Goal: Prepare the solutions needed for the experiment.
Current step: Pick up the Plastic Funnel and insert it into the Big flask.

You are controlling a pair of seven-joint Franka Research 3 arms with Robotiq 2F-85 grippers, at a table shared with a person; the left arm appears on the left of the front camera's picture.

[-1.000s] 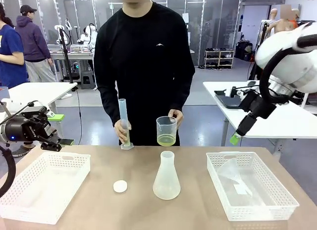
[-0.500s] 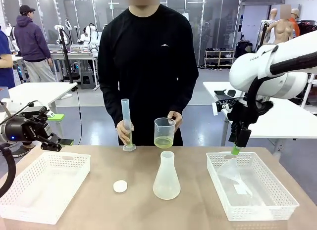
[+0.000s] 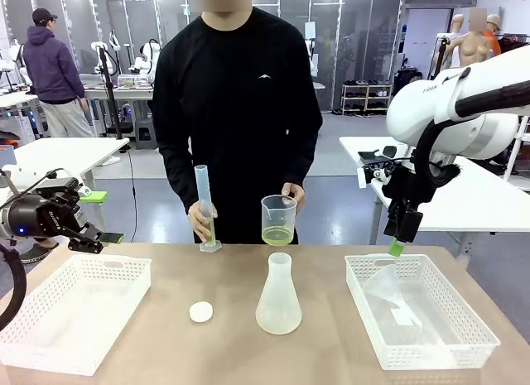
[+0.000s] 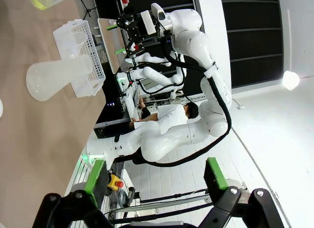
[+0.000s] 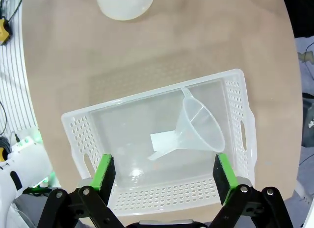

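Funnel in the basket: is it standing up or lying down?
Lying down. The funnel rests on its side on the floor of the white basket, with its wide mouth facing sideways.

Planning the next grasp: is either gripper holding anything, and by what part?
Nothing. The right gripper, above the basket with the funnel, and the left gripper both have open, empty jaws.

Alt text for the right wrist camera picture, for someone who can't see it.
The right tool, open, hangs above a white perforated basket holding a clear funnel on its side. The basket sits on a tan table, with a translucent flask at the top edge.
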